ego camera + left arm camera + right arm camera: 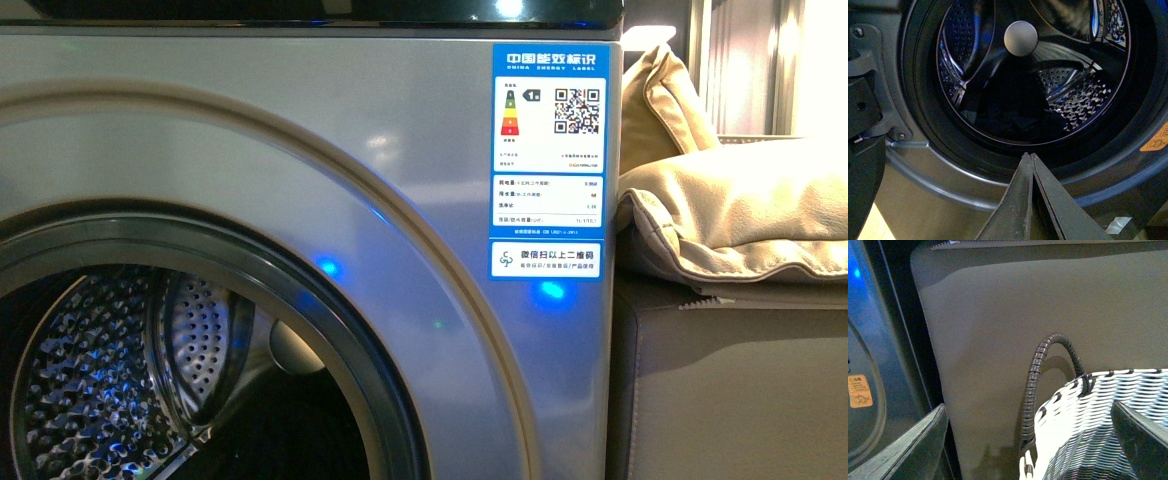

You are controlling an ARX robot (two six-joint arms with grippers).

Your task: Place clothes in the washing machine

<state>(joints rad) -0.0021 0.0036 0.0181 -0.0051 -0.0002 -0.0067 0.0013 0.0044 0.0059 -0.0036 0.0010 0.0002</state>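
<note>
The silver-grey washing machine [300, 150] fills the front view, its round porthole open and the dimpled steel drum [90, 380] showing. In the left wrist view my left gripper [1030, 156] is shut and empty, just outside the dark rim of the porthole [923, 115]. Dark, faintly blue fabric, the clothes [1008, 115], lies low inside the drum; it is dim. My right gripper [1028, 404] is open and empty above the rim of a white woven basket [1098, 420]. Neither arm shows in the front view.
A blue-white energy label [547, 160] is on the machine's front. A beige cushion [740, 200] lies on grey-brown furniture [730, 390] right of the machine. The basket's dark handle [1038, 365] arches against the furniture's side [1023, 315]. An orange sticker [1155, 142] sits by the porthole.
</note>
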